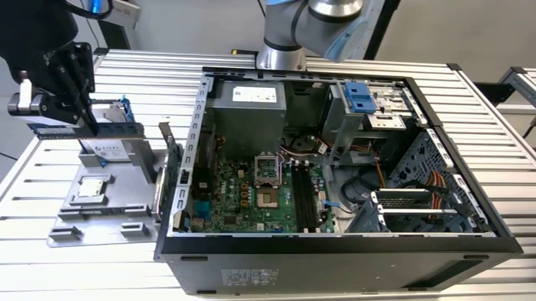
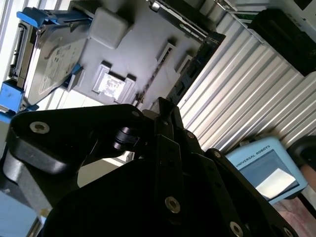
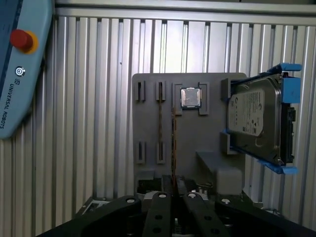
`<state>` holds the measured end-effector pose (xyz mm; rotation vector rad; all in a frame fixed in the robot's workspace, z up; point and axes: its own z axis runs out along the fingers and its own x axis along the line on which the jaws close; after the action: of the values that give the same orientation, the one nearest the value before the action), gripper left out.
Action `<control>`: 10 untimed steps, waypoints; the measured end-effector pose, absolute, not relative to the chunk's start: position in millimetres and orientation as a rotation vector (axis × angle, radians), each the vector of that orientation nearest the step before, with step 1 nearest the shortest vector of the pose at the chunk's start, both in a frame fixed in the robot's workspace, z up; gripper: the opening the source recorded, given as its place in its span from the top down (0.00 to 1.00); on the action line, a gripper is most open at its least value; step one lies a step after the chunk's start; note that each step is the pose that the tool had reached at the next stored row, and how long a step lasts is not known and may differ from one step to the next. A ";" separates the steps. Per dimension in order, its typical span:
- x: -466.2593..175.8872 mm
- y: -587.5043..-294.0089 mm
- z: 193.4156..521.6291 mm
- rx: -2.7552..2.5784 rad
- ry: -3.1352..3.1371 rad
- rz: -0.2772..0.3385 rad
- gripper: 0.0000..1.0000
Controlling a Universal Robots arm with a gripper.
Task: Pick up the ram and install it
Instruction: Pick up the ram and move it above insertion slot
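Black end effector (image 1: 82, 120) hangs over the exterior view's left side of the ribbed metal desk (image 1: 84, 269), its fingers pinched tight on the ram (image 1: 117, 129). That thin green stick lies level in its grip, lifted clear above the grey parts tray (image 1: 125, 207). In the first wrist view the ram (image 3: 173, 143) shows edge-on, running out from between the closed fingers. On the tray sit a small square processor (image 1: 90, 188) and a hard drive (image 1: 107, 150) in a blue caddy. The open computer case (image 1: 335, 251) stands to the exterior view's right, its motherboard (image 1: 251, 200) well apart from the ram.
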<state>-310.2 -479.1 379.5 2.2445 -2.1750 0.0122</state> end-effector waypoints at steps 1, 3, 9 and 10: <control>-309.2 -479.0 379.5 2.244 -2.175 0.012 1.00; -307.1 -479.0 379.4 2.245 -2.175 0.012 1.00; -301.1 -479.0 379.5 2.244 -2.175 0.012 1.00; -300.0 -479.0 379.4 2.244 -2.175 0.012 1.00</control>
<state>-300.0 -479.0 379.4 2.2444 -2.1751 0.0121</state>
